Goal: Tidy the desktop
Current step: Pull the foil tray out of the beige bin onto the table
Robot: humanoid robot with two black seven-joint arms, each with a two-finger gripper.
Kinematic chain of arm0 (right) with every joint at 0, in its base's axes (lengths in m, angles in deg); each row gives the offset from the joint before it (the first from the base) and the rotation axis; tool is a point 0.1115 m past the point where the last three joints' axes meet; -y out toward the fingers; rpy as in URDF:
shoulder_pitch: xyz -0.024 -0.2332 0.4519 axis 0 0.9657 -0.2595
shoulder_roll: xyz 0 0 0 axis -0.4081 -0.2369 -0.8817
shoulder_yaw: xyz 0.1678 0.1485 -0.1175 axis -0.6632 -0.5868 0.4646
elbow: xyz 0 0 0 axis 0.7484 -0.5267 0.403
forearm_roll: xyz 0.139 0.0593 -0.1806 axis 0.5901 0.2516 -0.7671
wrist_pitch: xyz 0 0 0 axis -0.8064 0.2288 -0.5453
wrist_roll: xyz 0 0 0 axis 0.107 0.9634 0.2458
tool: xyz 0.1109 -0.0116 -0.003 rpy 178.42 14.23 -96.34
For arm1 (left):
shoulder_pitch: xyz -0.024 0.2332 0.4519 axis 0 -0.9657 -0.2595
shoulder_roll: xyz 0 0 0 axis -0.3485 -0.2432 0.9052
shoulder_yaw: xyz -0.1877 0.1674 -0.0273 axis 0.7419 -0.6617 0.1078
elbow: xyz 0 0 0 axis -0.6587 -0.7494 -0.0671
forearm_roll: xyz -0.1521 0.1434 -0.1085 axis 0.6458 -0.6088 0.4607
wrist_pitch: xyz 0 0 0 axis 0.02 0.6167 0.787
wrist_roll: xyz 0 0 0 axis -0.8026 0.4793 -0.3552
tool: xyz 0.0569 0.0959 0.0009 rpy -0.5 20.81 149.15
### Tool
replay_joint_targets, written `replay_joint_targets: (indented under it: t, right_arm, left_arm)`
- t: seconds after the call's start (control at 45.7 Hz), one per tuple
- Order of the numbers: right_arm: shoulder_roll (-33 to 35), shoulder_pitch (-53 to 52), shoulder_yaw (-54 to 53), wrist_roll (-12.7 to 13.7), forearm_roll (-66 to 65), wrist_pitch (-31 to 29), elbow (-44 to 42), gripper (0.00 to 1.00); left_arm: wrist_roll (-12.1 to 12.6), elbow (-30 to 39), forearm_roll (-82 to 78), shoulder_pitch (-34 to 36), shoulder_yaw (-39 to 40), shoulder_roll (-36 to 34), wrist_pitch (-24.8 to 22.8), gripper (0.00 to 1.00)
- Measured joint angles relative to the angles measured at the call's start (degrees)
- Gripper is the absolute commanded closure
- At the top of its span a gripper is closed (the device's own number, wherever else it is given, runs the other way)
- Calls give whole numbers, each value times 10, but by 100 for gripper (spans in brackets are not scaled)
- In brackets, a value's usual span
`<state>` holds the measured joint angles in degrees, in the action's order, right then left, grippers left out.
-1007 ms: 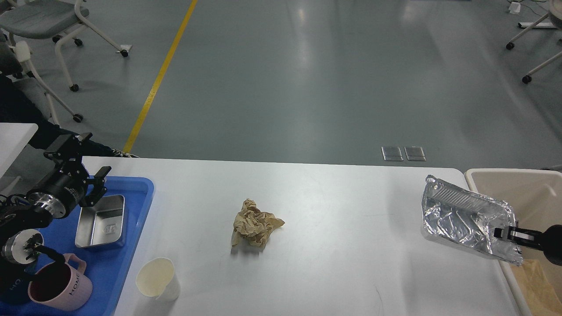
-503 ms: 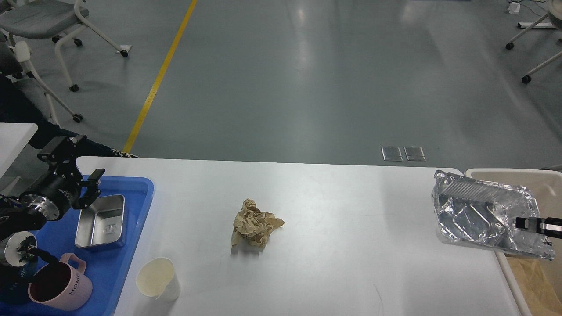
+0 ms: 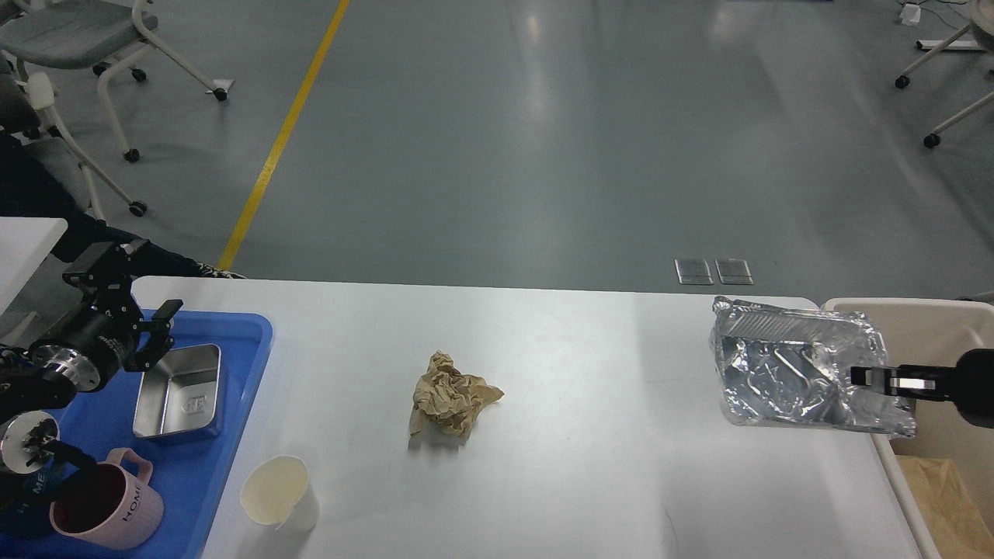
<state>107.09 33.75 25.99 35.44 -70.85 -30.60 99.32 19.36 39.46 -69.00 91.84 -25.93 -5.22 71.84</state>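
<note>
The white desktop point(image 3: 606, 466) fills the lower view. A crumpled brown paper ball point(image 3: 452, 394) lies at its middle. A cream paper cup point(image 3: 278, 491) stands near the front left. My right gripper point(image 3: 862, 378) is shut on the edge of a crumpled silver foil tray point(image 3: 792, 374), held tilted above the desktop's right end, beside the beige bin point(image 3: 916, 318). My left gripper point(image 3: 151, 314) is open and empty above the blue tray point(image 3: 233, 419), at the far end of the steel box point(image 3: 180, 392).
A pink mug point(image 3: 105, 508) stands on the blue tray at the front left. The beige bin holds brown paper point(image 3: 947, 497). Office chairs point(image 3: 85, 39) stand on the grey floor beyond the table. A yellow floor line point(image 3: 287, 124) runs back left.
My right gripper has lifted the foil tray, carried it right toward the bin, then swung it back left and up. My left gripper has drawn back slightly to the left.
</note>
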Motion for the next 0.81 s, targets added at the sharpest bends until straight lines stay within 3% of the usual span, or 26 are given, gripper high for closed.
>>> replay_joint_targets:
  t: [0.416, 0.81]
  right_arm:
    - [-137, -87, 58, 35, -62, -32, -36, 100]
    - [-183, -122, 101, 38, -61, -32, -62, 100]
  left_arm:
    - [0, 4, 0, 0, -4, -9, 0, 4]
    - [-2, 30, -1, -1, -4, -34, -1, 4]
